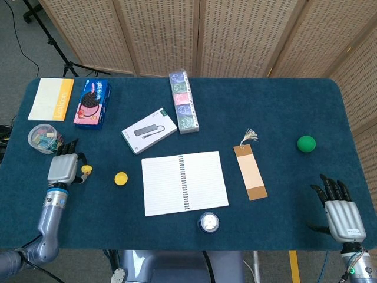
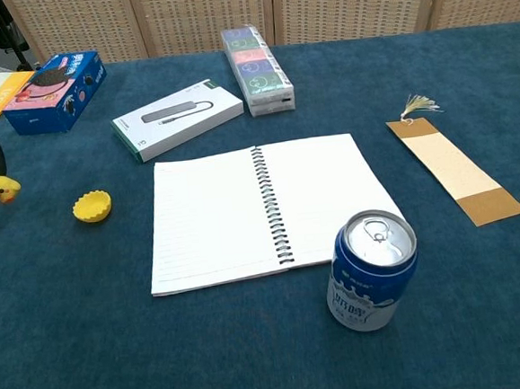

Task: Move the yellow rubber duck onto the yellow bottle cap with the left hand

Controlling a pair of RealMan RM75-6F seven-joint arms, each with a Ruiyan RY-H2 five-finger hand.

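In the head view, the left hand pinches the yellow rubber duck between thin fingers; a weak pinch could let it drop short of the yellow bottle cap, just right of the fingers. The right hand rests with its fingers apart and holds nothing.

In the chest view, the duck is near the counter's left edge, with bare cloth between it and the cap.

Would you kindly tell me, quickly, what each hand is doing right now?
Left hand: holding the small yellow rubber duck, lifted off the table.
Right hand: open, fingers apart, holding nothing.
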